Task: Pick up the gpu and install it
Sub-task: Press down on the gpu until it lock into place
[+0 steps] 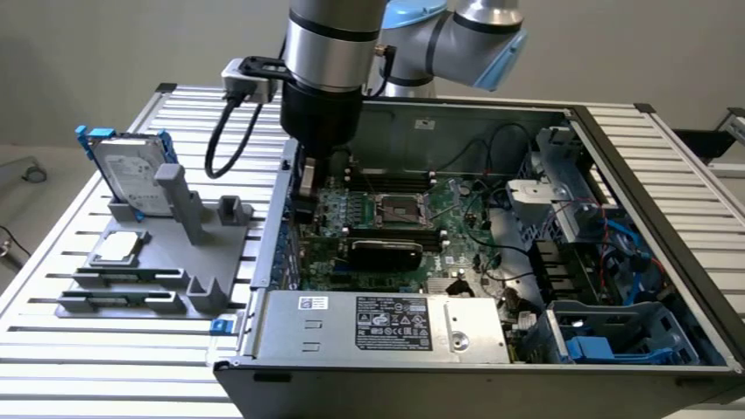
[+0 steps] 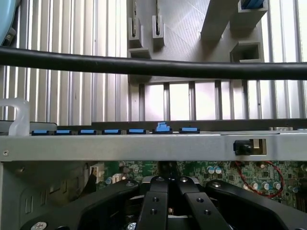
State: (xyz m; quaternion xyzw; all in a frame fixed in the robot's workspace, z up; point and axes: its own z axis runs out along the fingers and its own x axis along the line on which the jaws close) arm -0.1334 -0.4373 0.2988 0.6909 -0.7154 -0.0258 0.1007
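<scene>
- A silver hard drive (image 1: 126,168) in a blue frame stands upright in the grey fixture (image 1: 152,262), toward the far left corner of the slatted worktop (image 1: 105,358) as the exterior view shows it.
- Just in front of it, a small square silver processor chip (image 1: 118,249) lies flat on the same fixture.
- Right of the fixture, the open computer case (image 1: 489,349) lies on its side on the worktop, with the green motherboard (image 1: 385,236) exposed.
- The gripper (image 1: 306,188) reaches down inside the case at its left wall, near the rear expansion slots. In the wrist view its black fingers (image 2: 156,206) are drawn fully together over the board. Whether they hold anything I cannot tell.
- The gpu (image 1: 386,253), its glossy black cover facing up, sits on the motherboard just in front of the processor socket (image 1: 396,209), to the right of the gripper and apart from it.
- The power supply (image 1: 385,325) lies along the case's near edge.
- Blue drive bays (image 1: 617,340) fill the case's near right corner.
</scene>
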